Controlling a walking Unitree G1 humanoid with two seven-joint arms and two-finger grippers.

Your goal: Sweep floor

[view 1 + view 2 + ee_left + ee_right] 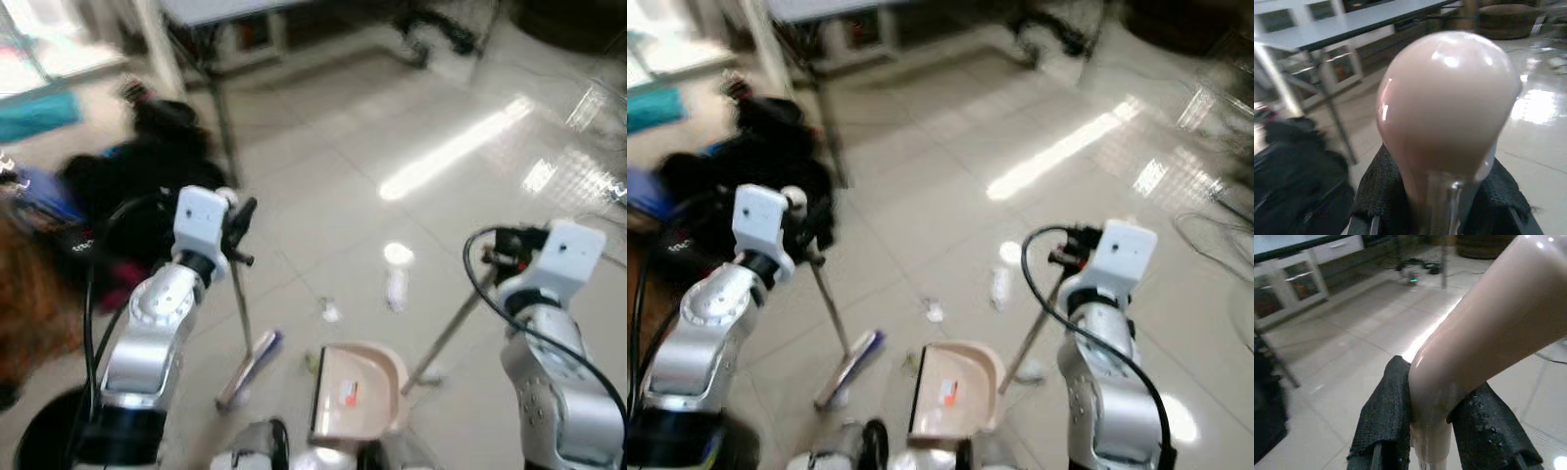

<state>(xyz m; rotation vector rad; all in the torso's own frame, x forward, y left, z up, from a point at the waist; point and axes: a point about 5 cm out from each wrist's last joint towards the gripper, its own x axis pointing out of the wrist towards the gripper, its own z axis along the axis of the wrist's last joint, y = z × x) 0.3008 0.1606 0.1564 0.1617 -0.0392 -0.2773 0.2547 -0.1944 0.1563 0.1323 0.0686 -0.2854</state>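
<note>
Motion blur smears the dark heap [147, 166] at the upper left of your left eye view, so you cannot tell what it holds. The small white scraps [330, 311] on the tiles at centre are too small to identify. The dustpan [355, 387] is just above the bottom edge. In the left wrist view, the pink handle knob [1449, 103] hides the gap between the fingers [1378, 196].
</note>
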